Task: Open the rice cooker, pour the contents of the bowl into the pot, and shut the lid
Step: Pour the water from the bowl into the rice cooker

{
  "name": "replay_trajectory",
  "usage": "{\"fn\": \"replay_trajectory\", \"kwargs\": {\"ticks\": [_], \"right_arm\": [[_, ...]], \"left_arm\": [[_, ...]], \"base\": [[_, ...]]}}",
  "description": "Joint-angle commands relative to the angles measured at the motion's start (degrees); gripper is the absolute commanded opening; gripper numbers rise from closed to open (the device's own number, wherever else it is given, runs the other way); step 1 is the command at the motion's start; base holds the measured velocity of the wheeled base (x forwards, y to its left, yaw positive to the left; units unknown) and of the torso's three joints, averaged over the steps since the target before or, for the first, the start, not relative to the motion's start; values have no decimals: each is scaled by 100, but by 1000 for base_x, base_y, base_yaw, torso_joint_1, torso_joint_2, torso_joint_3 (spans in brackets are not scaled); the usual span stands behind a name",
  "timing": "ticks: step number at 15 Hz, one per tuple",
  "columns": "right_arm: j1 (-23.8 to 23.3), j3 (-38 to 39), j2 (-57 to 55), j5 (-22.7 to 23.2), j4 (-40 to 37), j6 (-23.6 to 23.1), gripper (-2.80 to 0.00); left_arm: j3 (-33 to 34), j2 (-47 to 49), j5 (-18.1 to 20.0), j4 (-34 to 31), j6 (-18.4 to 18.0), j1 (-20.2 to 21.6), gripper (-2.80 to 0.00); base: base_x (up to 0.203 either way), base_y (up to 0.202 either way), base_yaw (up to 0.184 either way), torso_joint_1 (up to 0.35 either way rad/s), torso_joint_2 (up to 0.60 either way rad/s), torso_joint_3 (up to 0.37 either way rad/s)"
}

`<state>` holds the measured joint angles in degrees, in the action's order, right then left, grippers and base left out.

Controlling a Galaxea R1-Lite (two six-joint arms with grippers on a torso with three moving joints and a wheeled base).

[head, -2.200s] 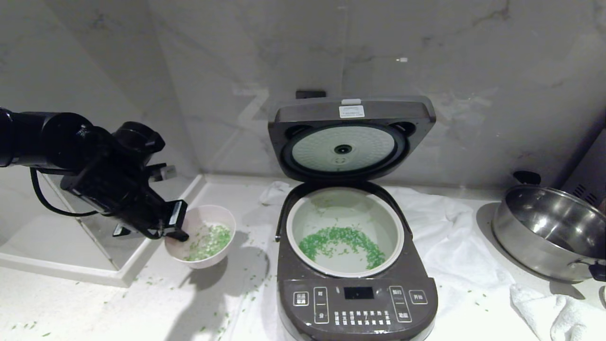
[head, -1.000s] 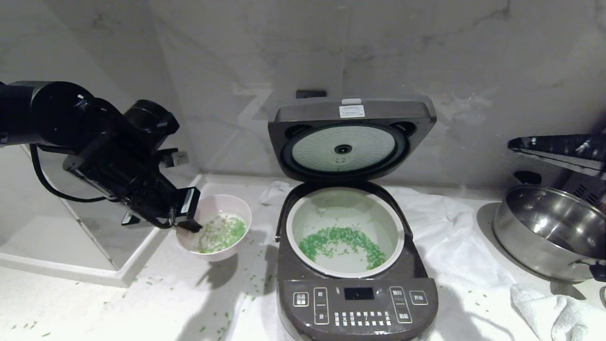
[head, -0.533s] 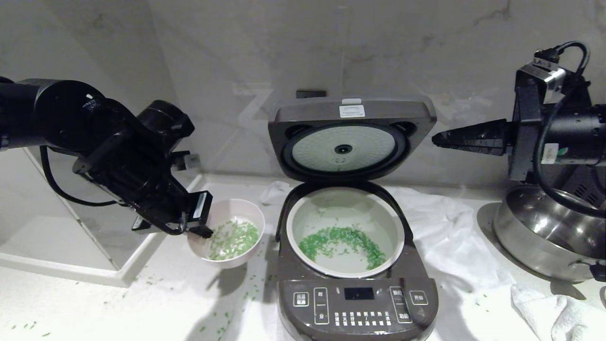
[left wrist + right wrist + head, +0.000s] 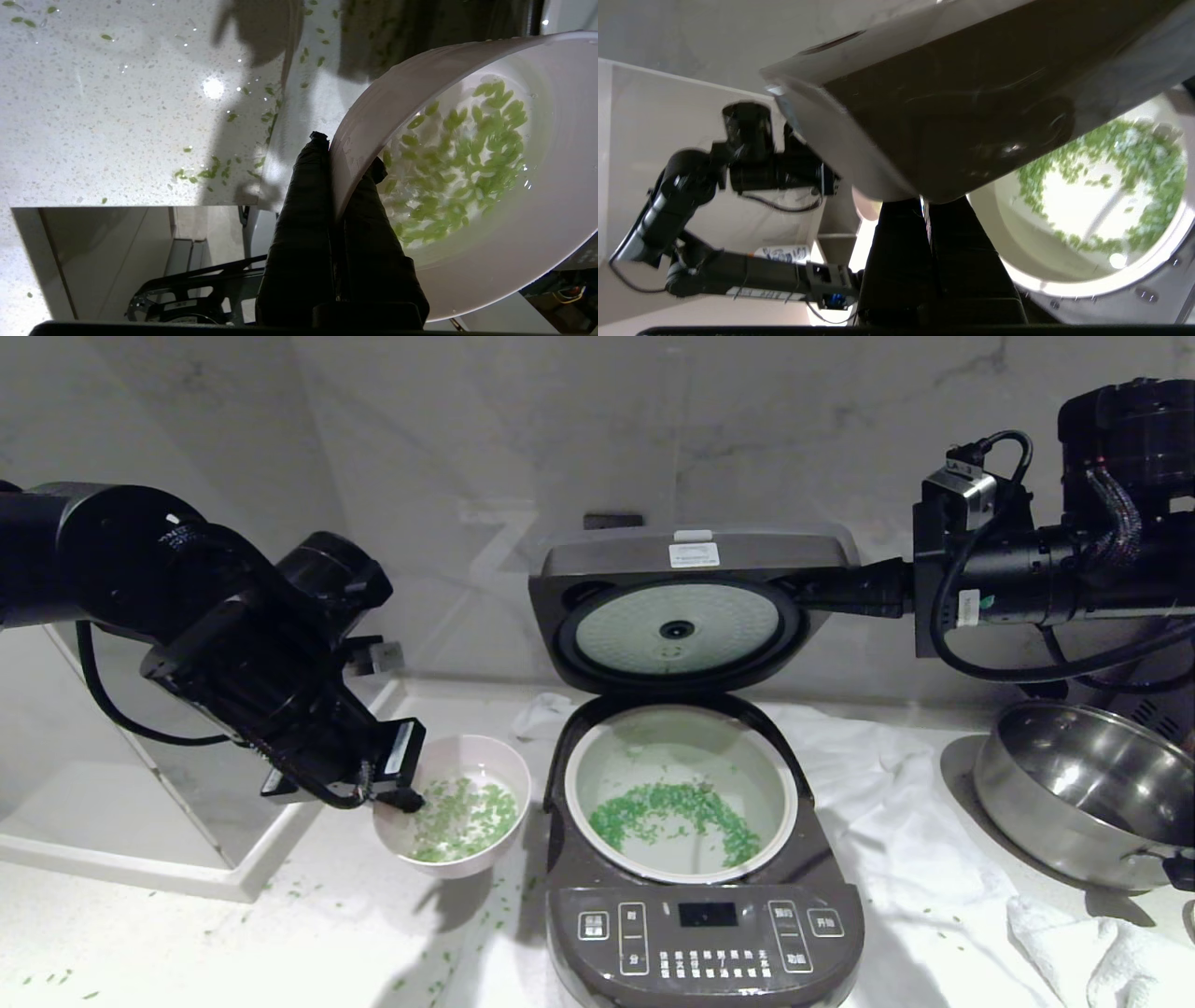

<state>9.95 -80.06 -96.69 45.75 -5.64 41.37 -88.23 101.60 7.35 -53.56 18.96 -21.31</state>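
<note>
1. The left gripper (image 4: 397, 793) is pinching the rim of the bowl (image 4: 455, 807). Its two fingers (image 4: 308, 205) are squeezed tight, one outside the wall and one inside.
2. The bowl is hanging off the counter (image 4: 187, 933), sticking out from the gripper toward the rice cooker (image 4: 700, 859).
3. Green bits (image 4: 462, 158) are sitting in the bowl with a little water. They are lying on the side away from the fingers.
4. The pot (image 4: 681, 793) is waiting just past the bowl, on the far side from the left gripper. Its mouth is facing up and a ring of green bits is already lying in it.
5. So the bowl's open side needs to tip away from the gripper and over the pot's rim. I think the bowl has to go a bit higher and further across first, or bits may be falling on the counter, where some are already lying.
6. The right gripper (image 4: 927, 210) is reaching in level, at the lid (image 4: 691, 607), which is leaning forward over the pot. Its fingers look pressed together with nothing between them, and the tips are right at the lid's edge.
7. The right gripper is the nearer one for the lid. The left one is nearer for pouring.
8. A steel pan (image 4: 1083, 793) is sitting under the right arm, well apart from the bowl.
</note>
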Motion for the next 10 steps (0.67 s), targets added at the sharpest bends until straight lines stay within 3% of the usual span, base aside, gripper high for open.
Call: {"fn": "replay_trajectory", "kwargs": {"ticks": [1, 5, 10], "right_arm": [[-72, -196, -249, -44, 19, 3, -280], [-69, -338, -537, -933, 654, 1, -280], [-72, -537, -676, -1042, 917, 288, -280]], "left_arm": [[-89, -26, -14, -33, 140, -141, -280], [-323, -18, -14, -49, 294, -310, -280], [-669, 201, -14, -33, 659, -710, -280]], "base": [[0, 0, 0, 0, 0, 0], [0, 0, 0, 0, 0, 0], [0, 0, 0, 0, 0, 0]]}}
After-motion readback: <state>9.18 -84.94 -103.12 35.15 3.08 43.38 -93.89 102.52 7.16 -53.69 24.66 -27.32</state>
